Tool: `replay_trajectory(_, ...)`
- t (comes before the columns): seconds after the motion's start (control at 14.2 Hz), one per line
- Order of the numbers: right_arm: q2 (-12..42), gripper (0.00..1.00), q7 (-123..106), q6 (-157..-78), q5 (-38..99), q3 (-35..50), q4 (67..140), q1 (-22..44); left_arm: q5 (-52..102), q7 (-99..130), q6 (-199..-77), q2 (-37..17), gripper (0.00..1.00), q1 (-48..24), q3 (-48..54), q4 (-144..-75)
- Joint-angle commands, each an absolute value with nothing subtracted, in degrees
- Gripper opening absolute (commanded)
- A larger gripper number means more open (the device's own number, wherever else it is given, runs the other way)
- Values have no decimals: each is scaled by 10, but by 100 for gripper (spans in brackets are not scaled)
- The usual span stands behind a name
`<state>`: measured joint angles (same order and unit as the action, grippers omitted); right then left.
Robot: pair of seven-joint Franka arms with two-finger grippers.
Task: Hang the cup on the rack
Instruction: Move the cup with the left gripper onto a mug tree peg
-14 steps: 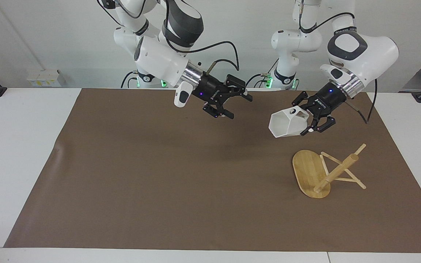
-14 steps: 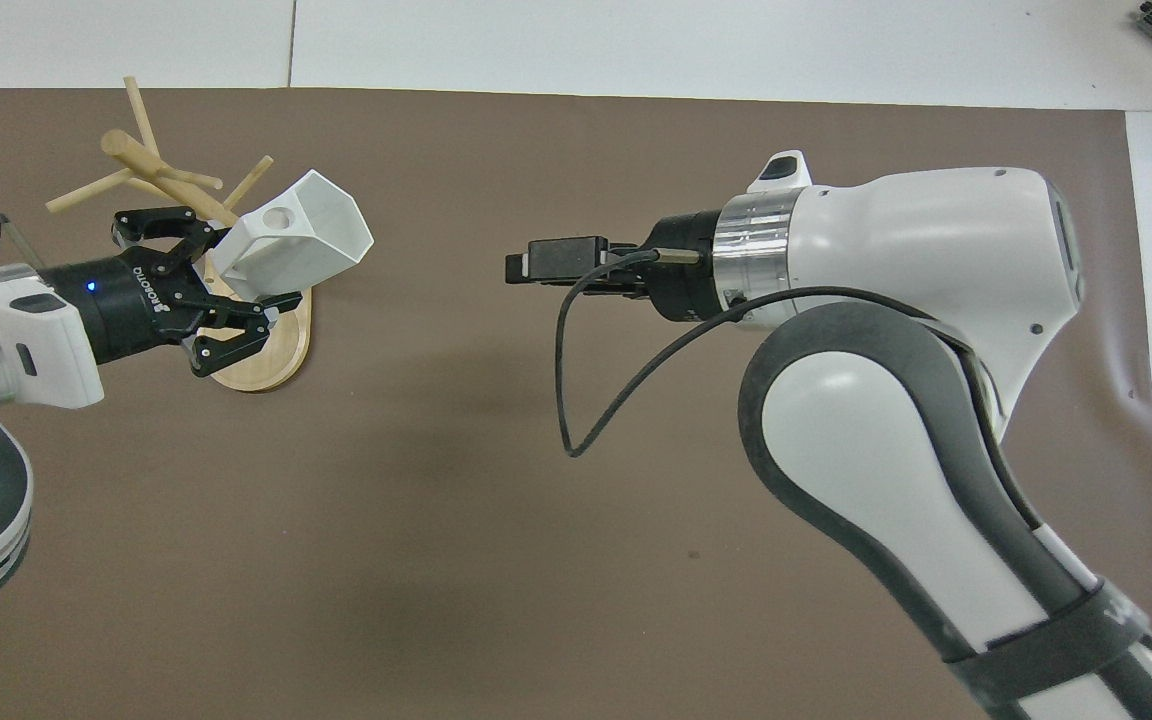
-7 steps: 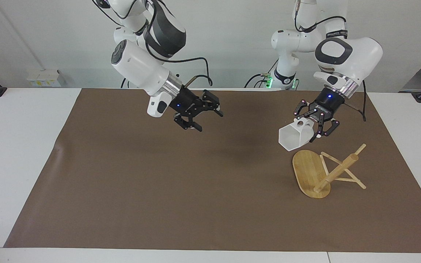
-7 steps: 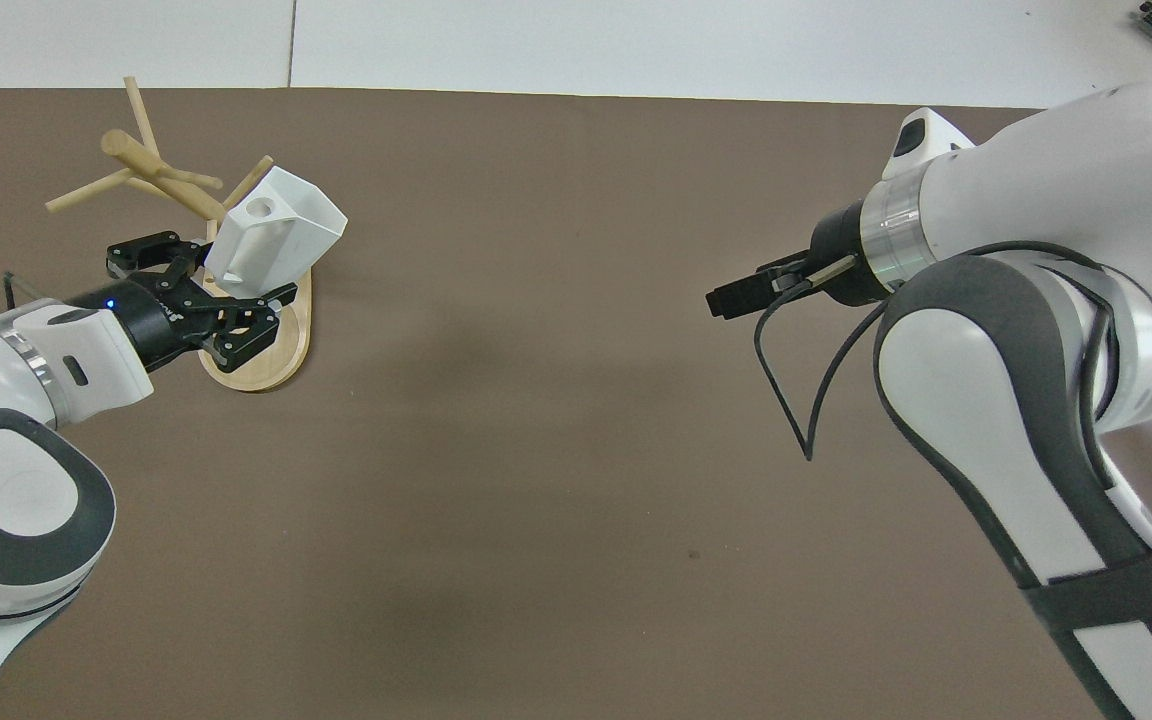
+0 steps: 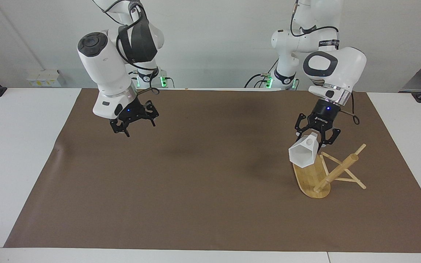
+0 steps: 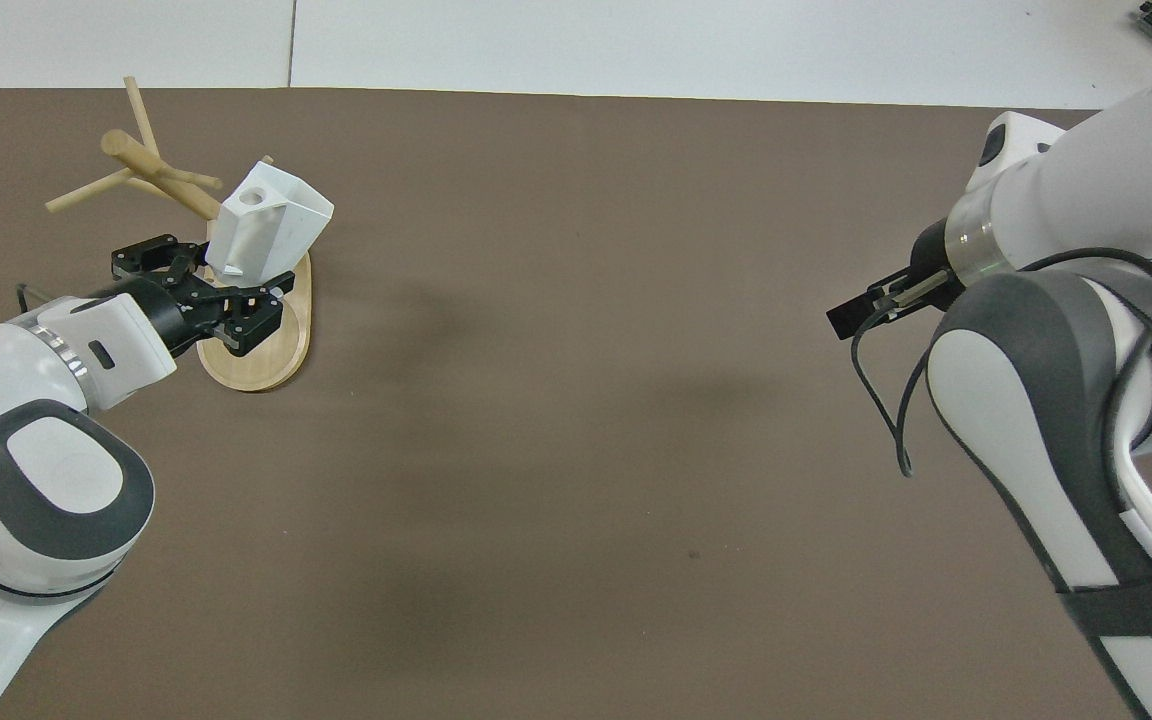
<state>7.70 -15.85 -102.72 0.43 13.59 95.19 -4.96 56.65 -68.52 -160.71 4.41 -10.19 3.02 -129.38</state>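
The white faceted cup [image 5: 303,153] [image 6: 271,222] hangs tilted in the air, its handle hole facing up and its mouth turned away from the robots. My left gripper [image 5: 318,138] [image 6: 219,287] is shut on it from above at the handle end. The cup is over the bamboo rack's oval base [image 5: 306,174] [image 6: 258,352], close beside the rack's post [image 5: 336,171] [image 6: 158,168] and its thin pegs [image 5: 344,179]; I cannot tell whether it touches a peg. My right gripper [image 5: 133,125] [image 6: 851,318] hangs open and empty over the mat toward the right arm's end.
A brown mat [image 5: 196,182] covers most of the white table [image 5: 20,146]. The rack stands on the mat toward the left arm's end. Nothing else lies on the mat.
The left gripper carried the cup down and toward the rack, turning it more upright over the base. The right arm swung back toward its own end of the table, gripper still open.
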Motion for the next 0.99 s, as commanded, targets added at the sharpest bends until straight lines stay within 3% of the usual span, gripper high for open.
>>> replay_trajectory(0.0,63,100,-173,-1005,-28,114,955,-53,560,-650,-1626,27,0,-115,25,-1279)
replay_trajectory(0.92,25,100,-143,-970,-24,-46,955,-52,560,-592,-1621,-33,0,-88,20,-1215)
